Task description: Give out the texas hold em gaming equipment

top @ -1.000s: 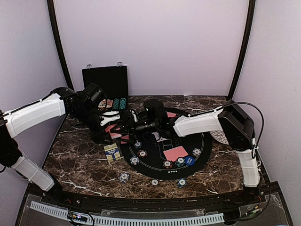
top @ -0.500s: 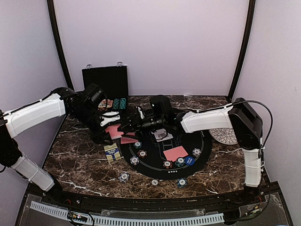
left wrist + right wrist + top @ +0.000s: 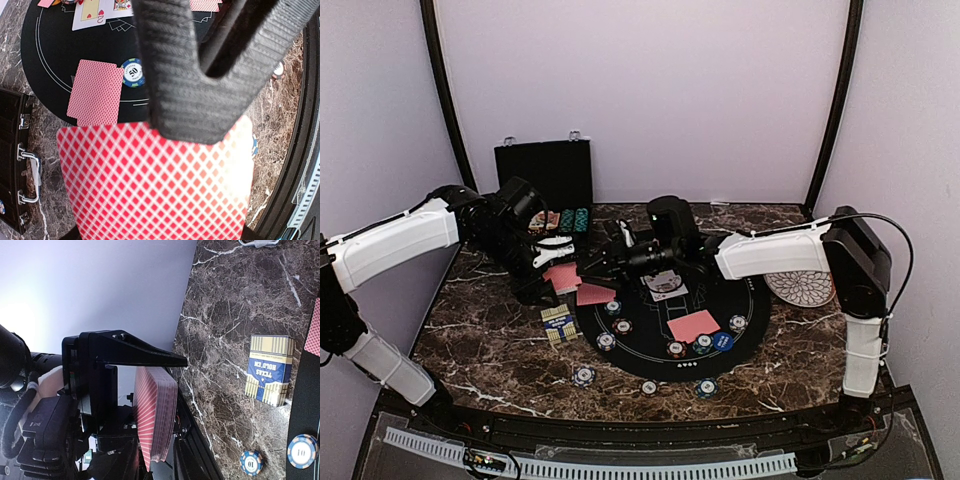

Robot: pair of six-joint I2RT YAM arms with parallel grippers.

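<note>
- The left hand [image 3: 556, 268] is clamped on a deck of red-backed cards [image 3: 150, 190]. It holds the deck above the worktop [image 3: 490, 330], left of the middle and just off the left rim of the round black mat [image 3: 650, 362].
- The left wrist view shows one dark ribbed finger [image 3: 195, 75] pressed flat on the top card's red diamond back.
- The right hand [image 3: 616, 252] reaches across from the right edge and has a finger over the deck's top card. I can't tell from here whether its fingers are spread or closed.
- Two overlapping red-backed cards lie face down on the left rim of the mat, just under the deck.
- Another red-backed card [image 3: 692, 325] lies on the mat nearer the front edge.
- Some face-up cards [image 3: 665, 286] sit at the mat's centre.
- Striped poker chips [image 3: 623, 326] are strung along the front half of the mat, and a few more lie off it towards the front edge.
- A blue marker disc [image 3: 722, 341] lies among the chips.
- A striped card box [image 3: 270, 369] lies on the worktop just left of the mat.
- A black case [image 3: 545, 178] stands open in the far left corner.
- A white plate [image 3: 800, 288] lies by the right edge.
</note>
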